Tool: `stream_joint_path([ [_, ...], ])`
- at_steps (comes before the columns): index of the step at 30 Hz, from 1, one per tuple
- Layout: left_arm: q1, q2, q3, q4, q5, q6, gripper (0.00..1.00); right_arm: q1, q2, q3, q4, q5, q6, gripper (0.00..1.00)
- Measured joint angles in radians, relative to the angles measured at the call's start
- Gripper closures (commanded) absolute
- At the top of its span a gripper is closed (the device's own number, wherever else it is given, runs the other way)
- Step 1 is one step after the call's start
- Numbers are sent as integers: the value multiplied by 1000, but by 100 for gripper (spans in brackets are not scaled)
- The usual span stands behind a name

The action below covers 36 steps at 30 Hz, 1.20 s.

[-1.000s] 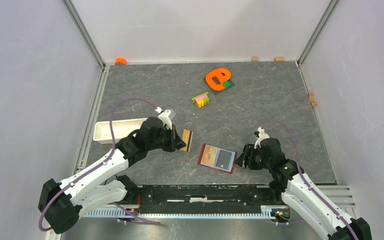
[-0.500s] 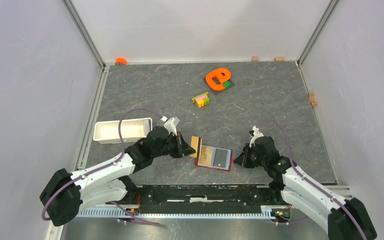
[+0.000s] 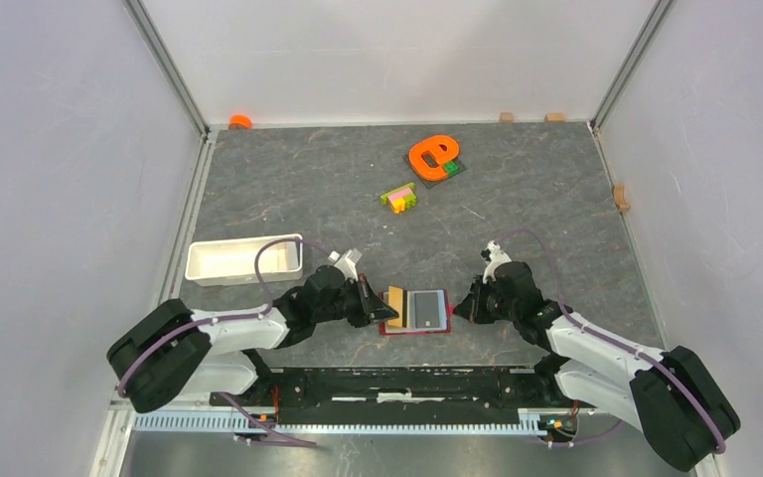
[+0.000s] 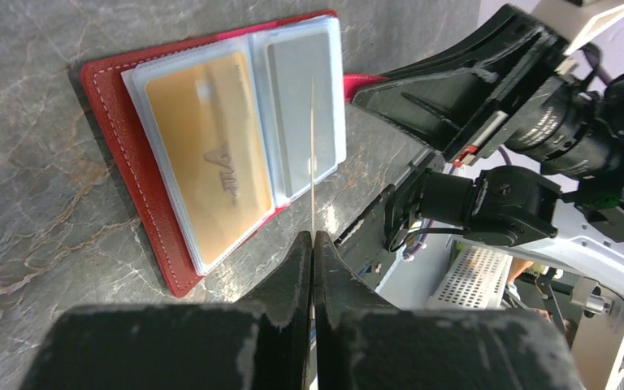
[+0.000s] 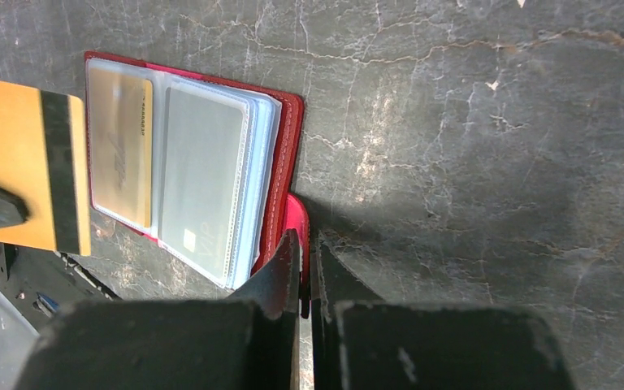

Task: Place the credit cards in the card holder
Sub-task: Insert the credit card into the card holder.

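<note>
Now left end effector (image 4: 313,237) pinches orange card (image 5: 12,154); right end effector (image 5: 301,240) clamps wallet tab (image 5: 295,210).

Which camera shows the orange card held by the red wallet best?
The right wrist view: the orange card faces that camera, flat, black stripe plain. The left wrist view sees the card edge-on, a thin line. The top view shows the card only as a small tan patch.
</note>
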Motion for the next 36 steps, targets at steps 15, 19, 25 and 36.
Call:
stream_joint_path([
  [15,-22,192,-18,195,19,-87,98,2,5,0,8,9,0,100],
  [19,-23,218,-23,214,20,-91,98,2,5,0,8,9,0,100],
  [25,-24,245,-24,245,23,-98,98,2,5,0,8,10,0,100],
  [36,-24,312,-31,317,35,-114,98,4,5,3,5,13,-5,100],
])
